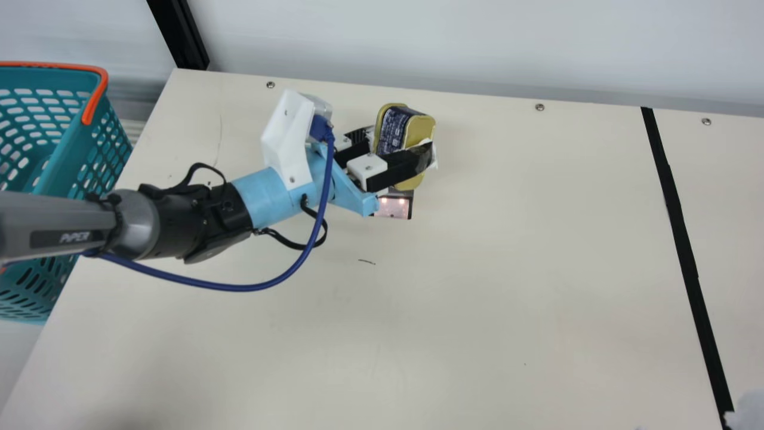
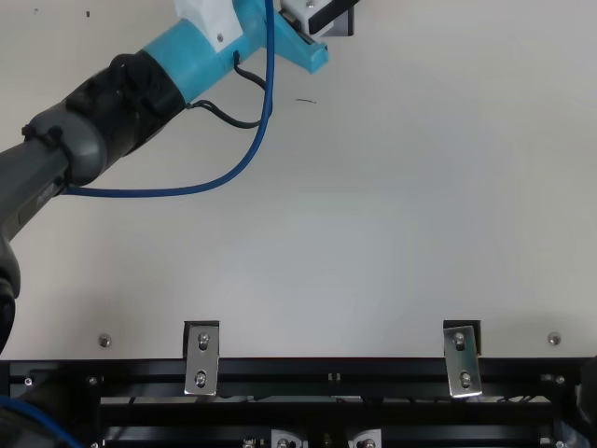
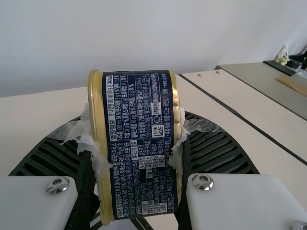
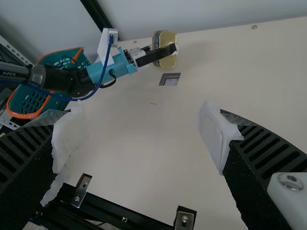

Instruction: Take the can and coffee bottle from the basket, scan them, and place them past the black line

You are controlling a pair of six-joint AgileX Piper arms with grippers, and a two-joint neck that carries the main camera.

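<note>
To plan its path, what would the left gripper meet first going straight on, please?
Holding the can, the left gripper would probably meet the white wall first, though depth is unclear.

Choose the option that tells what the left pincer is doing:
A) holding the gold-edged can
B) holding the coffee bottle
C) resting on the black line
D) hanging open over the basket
A: the left pincer has one finger against each side of the gold-edged can, well short of the black line.

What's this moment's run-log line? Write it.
left gripper shut on can | can near lit scanner window, short of black line | right gripper open
</note>
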